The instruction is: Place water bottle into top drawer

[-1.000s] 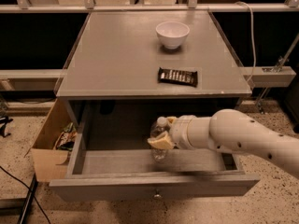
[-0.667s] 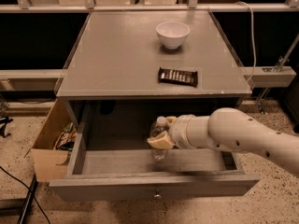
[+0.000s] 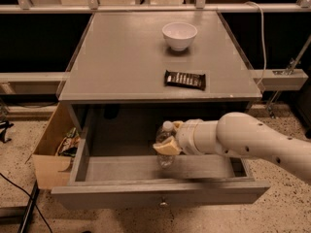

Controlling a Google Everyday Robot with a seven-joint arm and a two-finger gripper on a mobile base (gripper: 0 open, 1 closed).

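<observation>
The top drawer (image 3: 160, 193) is pulled open under the grey table, its knob at the front panel's middle. The water bottle (image 3: 164, 139), clear with a white cap, stands upright inside the drawer, its base near the drawer floor. My gripper (image 3: 167, 141) reaches in from the right on a white arm and is opening around the bottle's body; a tan finger pad (image 3: 166, 148) crosses the front of the bottle. The lower part of the bottle shows below the pad.
A white bowl (image 3: 179, 35) and a dark snack bar (image 3: 185, 79) lie on the table top (image 3: 121, 57). A brown cardboard box (image 3: 51, 152) with items stands left of the drawer. Cables run along the floor at left.
The gripper with the bottle has hardly moved; it stays inside the open drawer.
</observation>
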